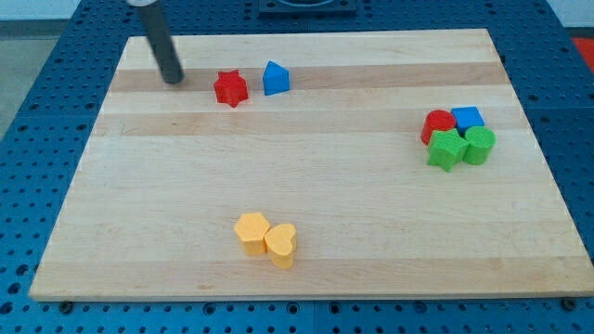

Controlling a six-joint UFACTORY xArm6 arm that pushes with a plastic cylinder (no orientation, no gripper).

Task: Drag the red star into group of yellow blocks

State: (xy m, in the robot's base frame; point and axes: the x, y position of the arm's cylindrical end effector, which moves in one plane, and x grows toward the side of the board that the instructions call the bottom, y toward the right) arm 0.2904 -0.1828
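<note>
The red star [230, 88] lies near the view's top, left of centre, on the wooden board [306, 213]. My tip [173, 80] rests on the board a short way to the star's left, apart from it. The yellow group sits near the view's bottom centre: a yellow hexagon-like block [251, 232] touching a yellow heart [281, 245]. The dark rod rises from the tip toward the view's top left.
A blue block [276, 78] stands just right of the red star. At the view's right is a cluster: a red block [437, 124], a blue block [468, 118], a green star [446, 149] and a green block [480, 146].
</note>
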